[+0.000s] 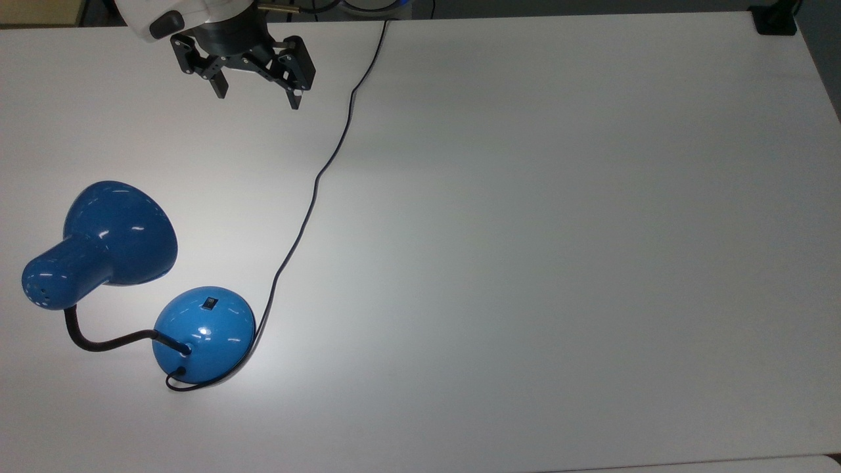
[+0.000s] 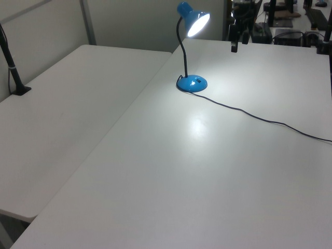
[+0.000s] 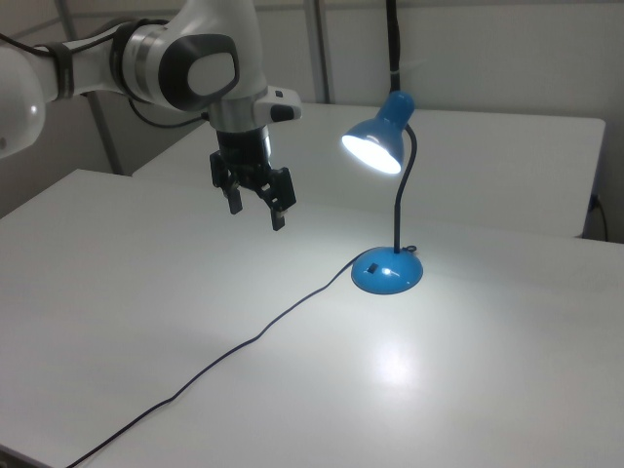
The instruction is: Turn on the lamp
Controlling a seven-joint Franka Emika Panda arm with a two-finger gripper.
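Partly cut off by the top edge of the top view, the arm [image 3: 146, 54] shows there as a bit of white wrist, with the claw [image 1: 257, 90] below it at about eleven o'clock of the table [image 1: 558, 230]. Its two black fingers [image 1: 294, 72] stand well apart and hold nothing; the right view shows the same spread, the claw [image 3: 255, 209] hanging in the air above the tabletop. In the left view the claw [image 2: 236, 39] is small and dark against the clutter behind the far edge, hard to make out. The lamp [image 1: 131, 276] sits near eight o'clock in the top view, well apart from the claw. Its domed base [image 1: 205, 334] rests flat on the table, the small black switch [image 1: 209, 304] on top, uncovered. The bulb is lit: the shade [image 3: 375, 144] glows in the right view and a bright patch lies on the table beside the base. The black neck [image 1: 108, 341] curves from base to shade. A thin cord [image 1: 309, 210] runs from the base toward twelve o'clock, passing just beside the claw. A black block [image 1: 775, 20] sits at the one o'clock corner.
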